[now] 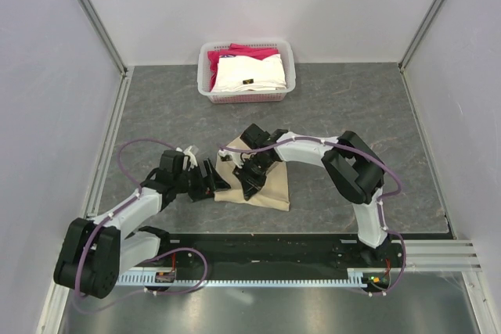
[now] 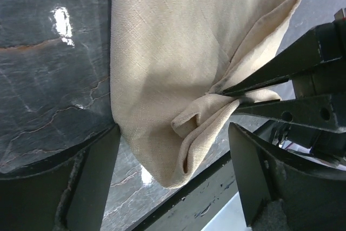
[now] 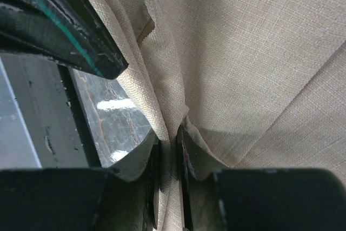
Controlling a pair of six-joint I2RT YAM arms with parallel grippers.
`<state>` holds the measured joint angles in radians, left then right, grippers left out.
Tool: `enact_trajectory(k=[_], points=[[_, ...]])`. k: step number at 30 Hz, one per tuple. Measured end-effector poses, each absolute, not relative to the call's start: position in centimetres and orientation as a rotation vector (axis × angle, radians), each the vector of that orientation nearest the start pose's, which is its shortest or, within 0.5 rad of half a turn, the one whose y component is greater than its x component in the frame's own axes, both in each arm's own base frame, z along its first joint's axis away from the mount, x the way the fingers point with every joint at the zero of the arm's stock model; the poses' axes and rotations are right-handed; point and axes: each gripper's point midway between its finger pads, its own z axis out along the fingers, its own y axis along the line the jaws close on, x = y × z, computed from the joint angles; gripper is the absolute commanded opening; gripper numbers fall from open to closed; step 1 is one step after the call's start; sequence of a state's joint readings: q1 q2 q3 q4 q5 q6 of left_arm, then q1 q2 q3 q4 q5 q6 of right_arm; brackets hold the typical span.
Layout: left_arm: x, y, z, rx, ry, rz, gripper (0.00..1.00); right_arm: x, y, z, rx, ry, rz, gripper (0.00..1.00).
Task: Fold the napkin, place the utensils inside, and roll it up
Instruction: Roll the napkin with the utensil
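Tan napkin (image 1: 274,189) is pinched tight in the right claw (image 3: 168,150) — left claw (image 2: 174,133) gapes wide. Pull the fold over slowly, keeping edges even.

Pale, plain walls (image 1: 258,5) close in three sides, joined by aluminium posts (image 1: 92,13). The table (image 1: 352,99) has a dark grey marbled top with faint veins, where overhead light leaves bright glare patches (image 2: 62,22). A black strip (image 1: 274,249) runs along its near edge
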<state>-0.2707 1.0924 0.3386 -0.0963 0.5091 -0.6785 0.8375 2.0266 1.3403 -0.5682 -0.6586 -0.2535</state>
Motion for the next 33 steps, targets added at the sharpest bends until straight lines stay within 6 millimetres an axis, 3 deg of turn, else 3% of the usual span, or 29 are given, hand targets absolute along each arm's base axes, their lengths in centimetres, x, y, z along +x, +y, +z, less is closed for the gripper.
enact_trajectory(k=[4,9,16,20,26,30,33], points=[[19.7,-16.7,3.7,-0.290,2.552,-1.024,0.71,18.9,35.9,2.0,-1.599,2.399,1.122,0.17],[19.9,-16.6,3.2,-0.312,2.568,-1.021,0.63,18.6,35.8,1.9,-1.587,2.459,1.182,0.17],[19.7,-16.4,2.4,-0.336,2.599,-0.997,0.39,18.1,35.5,1.9,-1.581,2.507,1.216,0.17],[19.6,-16.4,2.0,-0.345,2.616,-0.994,0.36,18.0,35.4,1.8,-1.575,2.526,1.225,0.17],[19.2,-16.6,1.8,-0.349,2.643,-1.017,0.20,18.0,35.4,1.9,-1.566,2.542,1.236,0.18],[19.2,-16.9,2.0,-0.342,2.647,-1.041,0.02,18.0,35.4,1.9,-1.560,2.554,1.237,0.25],[19.3,-17.0,2.1,-0.340,2.652,-1.048,0.02,18.0,35.5,1.9,-1.558,2.556,1.238,0.34]])
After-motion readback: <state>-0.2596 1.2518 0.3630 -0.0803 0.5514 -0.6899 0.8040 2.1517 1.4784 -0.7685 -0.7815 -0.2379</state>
